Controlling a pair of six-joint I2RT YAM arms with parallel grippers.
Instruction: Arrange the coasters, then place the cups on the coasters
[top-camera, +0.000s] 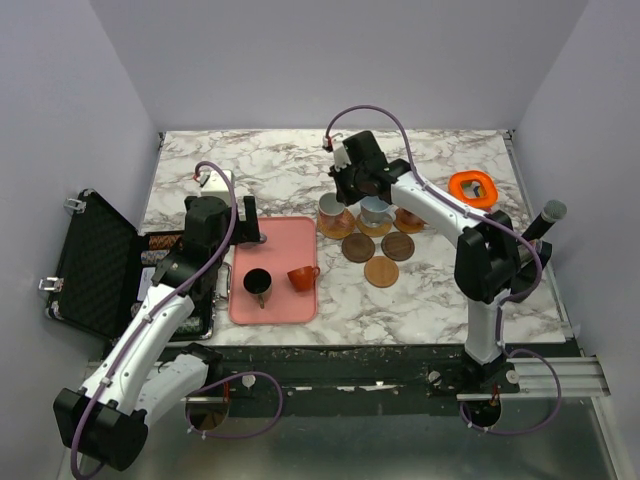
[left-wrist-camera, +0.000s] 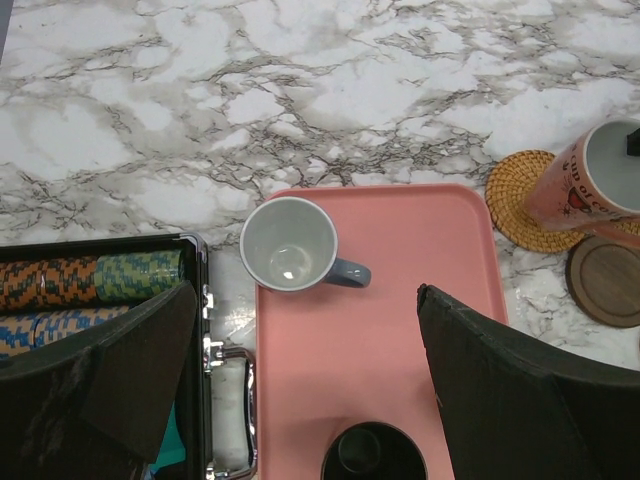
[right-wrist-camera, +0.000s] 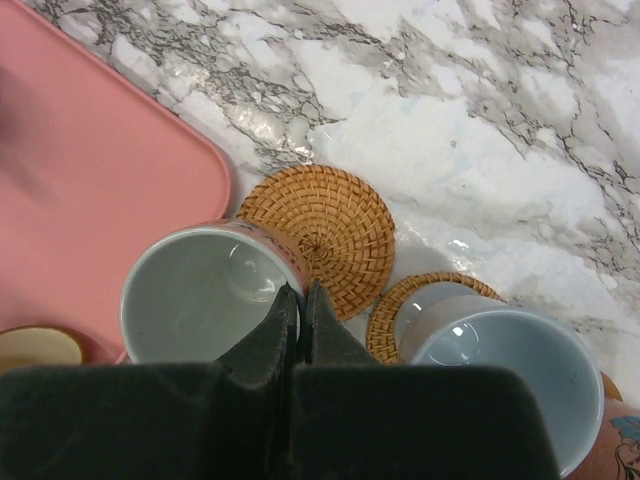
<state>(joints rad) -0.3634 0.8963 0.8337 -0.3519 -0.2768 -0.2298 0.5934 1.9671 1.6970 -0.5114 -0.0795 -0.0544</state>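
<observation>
While my right claw (right-wrist-camera: 298, 300) clamped rim of pink cup (right-wrist-camera: 205, 295) over edge of woven coaster (right-wrist-camera: 330, 235), my left claw (left-wrist-camera: 305, 292) hung wide apart above grey cup (left-wrist-camera: 290, 245) on pink tray (left-wrist-camera: 440, 230). Progress, as I judged it — coasters (top-camera: 398, 246) grouped beside tray, pale blue cup (right-wrist-camera: 500, 365) seated on its own, pink cup nearly placed. Left to do: grey cup, black cup (top-camera: 258, 283), orange cup (top-camera: 303, 277) all on tray; three wooden coasters (top-camera: 381, 271) bare. Surface was marble-look table (top-camera: 250, 160); lilac walls (top-camera: 60, 100) plain; open chip case (top-camera: 95, 265) sat at left.
</observation>
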